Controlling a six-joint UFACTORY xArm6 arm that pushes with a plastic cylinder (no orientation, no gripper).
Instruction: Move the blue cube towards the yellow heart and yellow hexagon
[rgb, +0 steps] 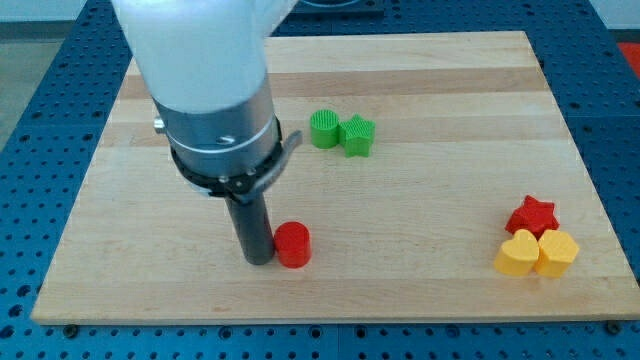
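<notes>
Nearest the view's bottom, at the lower right of the frame, the yellow heart (517, 254) and the yellow hexagon (557, 252) sat touching side by side on the wooden board (430, 290), with the red star (531, 215) pressed against both just above them. Left of centre in the lower part, my tip (257, 260) stood on the board, and the red cylinder (293, 245) rested just beside it on the view's right, touching or nearly so. The rod ended plainly, with no fingers to spread or press together, and it gripped nothing. Farther up, above centre, the green cylinder (325, 129) and the green star (358, 136) sat touching each other, well apart from my tip. The arm's pale housing (200, 60) filled the upper left. The blue cube could not be seen anywhere; whether the arm hid it could not be told.
</notes>
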